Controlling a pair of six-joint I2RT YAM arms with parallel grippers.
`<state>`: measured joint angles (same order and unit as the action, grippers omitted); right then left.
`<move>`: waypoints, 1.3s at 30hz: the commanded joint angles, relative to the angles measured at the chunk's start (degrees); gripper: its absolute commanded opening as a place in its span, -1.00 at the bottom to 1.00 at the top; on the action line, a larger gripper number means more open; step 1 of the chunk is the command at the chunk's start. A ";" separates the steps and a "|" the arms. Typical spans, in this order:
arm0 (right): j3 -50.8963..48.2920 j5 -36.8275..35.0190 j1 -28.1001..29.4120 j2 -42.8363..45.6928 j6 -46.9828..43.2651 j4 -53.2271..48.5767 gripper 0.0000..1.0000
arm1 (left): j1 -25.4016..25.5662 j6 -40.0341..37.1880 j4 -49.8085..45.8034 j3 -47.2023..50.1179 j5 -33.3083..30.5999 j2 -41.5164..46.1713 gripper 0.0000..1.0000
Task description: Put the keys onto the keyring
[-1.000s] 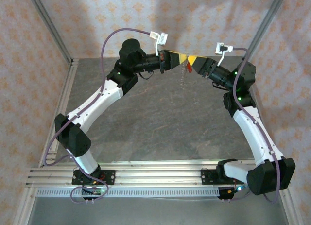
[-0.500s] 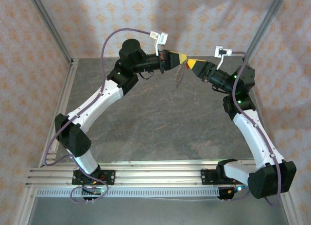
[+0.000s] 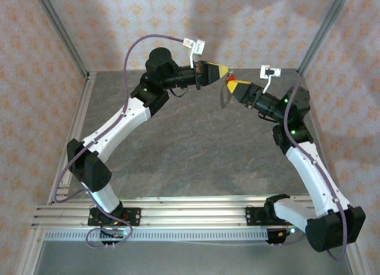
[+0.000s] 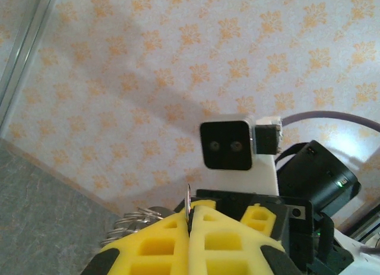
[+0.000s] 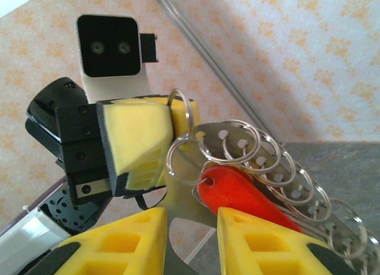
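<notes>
Keyring (image 5: 230,138) hangs in the air above the surface (image 3: 196,150), near the patterned wall (image 4: 119,79), with one of its loops pinched in the tightly closed left pincer (image 4: 189,212). Its other loops fan out across the red key (image 5: 237,195), which lies against one finger of the right pincer (image 5: 191,218). Those fingers stand partly apart; whether they grip the key cannot be told.
</notes>
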<state>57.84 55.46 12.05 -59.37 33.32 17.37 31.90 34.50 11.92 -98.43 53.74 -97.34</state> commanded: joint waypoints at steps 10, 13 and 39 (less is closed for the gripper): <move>-4.49 -12.90 -1.26 6.36 4.68 5.47 -0.28 | 0.39 -0.83 3.56 -0.86 1.56 2.66 -1.00; -5.06 -15.17 -1.17 6.99 4.92 3.86 -0.15 | 0.40 -1.43 3.11 -0.32 1.05 3.15 -1.00; -4.37 -30.13 5.64 11.88 -13.85 -15.20 -0.25 | 1.45 -2.81 2.23 3.07 -0.21 3.20 -1.00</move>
<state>50.22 27.14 16.29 -47.31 23.70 2.46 32.67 32.93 11.99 -95.46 53.54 -96.66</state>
